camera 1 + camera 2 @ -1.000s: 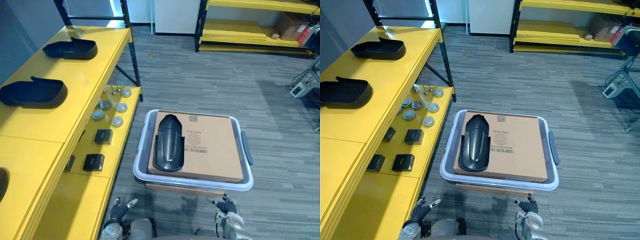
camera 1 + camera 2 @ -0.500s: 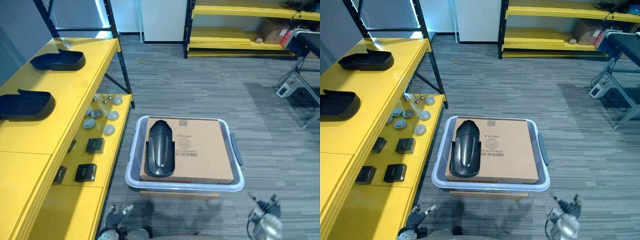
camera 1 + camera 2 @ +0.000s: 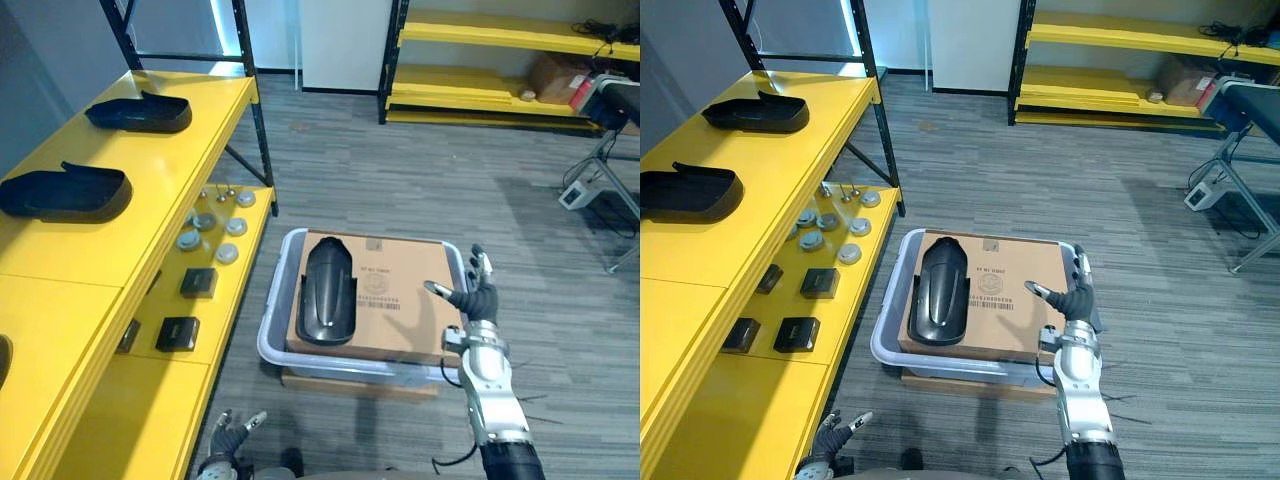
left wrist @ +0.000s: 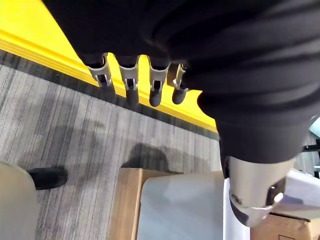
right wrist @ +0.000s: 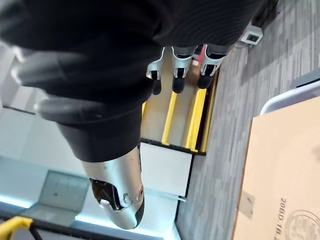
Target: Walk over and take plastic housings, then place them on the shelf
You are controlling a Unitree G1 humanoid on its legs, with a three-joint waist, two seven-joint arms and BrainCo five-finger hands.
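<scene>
A black plastic housing [image 3: 328, 290] lies on a cardboard box [image 3: 400, 300] that rests in a grey tote [image 3: 272, 335] on the floor. Two more black housings [image 3: 140, 113] [image 3: 65, 193] sit on the yellow shelf top [image 3: 170, 170] at the left. My right hand [image 3: 475, 297] is raised over the box's right edge, open with fingers spread, holding nothing and well to the right of the housing. In its wrist view the fingers [image 5: 180, 70] are straight, with the box [image 5: 285, 175] below. My left hand [image 3: 230, 437] hangs low by the shelf's front, fingers [image 4: 130, 80] relaxed and empty.
The lower yellow shelf [image 3: 235, 270] carries several round metal parts [image 3: 215, 225] and small black boxes [image 3: 178, 332]. A yellow rack [image 3: 500, 70] lines the far wall, and a wheeled stand [image 3: 610, 150] is at the far right. Grey carpet lies open beyond the tote.
My right arm has risen from the bottom edge to the box's right side, hand spread open. The camera has shifted; the housing and tote stay put.
</scene>
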